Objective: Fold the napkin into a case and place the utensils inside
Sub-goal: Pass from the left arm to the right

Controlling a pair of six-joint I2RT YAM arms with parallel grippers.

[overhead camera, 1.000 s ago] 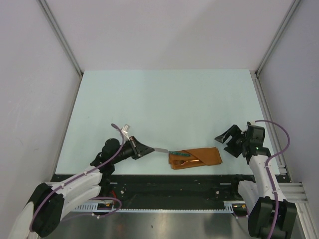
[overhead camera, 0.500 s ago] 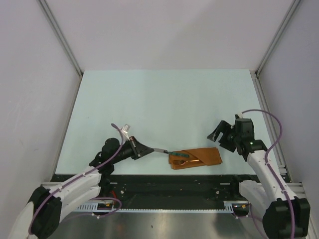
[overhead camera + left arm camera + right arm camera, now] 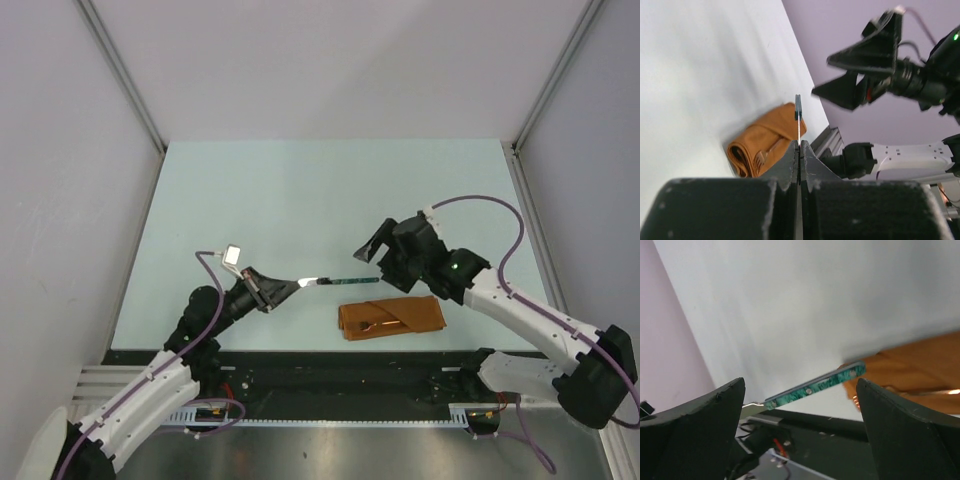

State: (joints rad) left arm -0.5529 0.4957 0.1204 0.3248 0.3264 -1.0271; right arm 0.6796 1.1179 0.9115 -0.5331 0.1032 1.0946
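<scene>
Evidently a handover: the left gripper [image 3: 292, 286], jaws clamped tight on the metal end of the teal-handled utensil [image 3: 352, 281], holds it just beyond the case [image 3: 400, 318] lying on the worktop [image 3: 300, 190]. The handle is offered between the right gripper's [image 3: 370, 265] wide-open, empty jaws.

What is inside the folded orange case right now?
A coppery utensil end shows in a fold of the case; the rest of that piece is covered by the folds. The teal-handled utensil is outside, clamped in the left gripper.
</scene>
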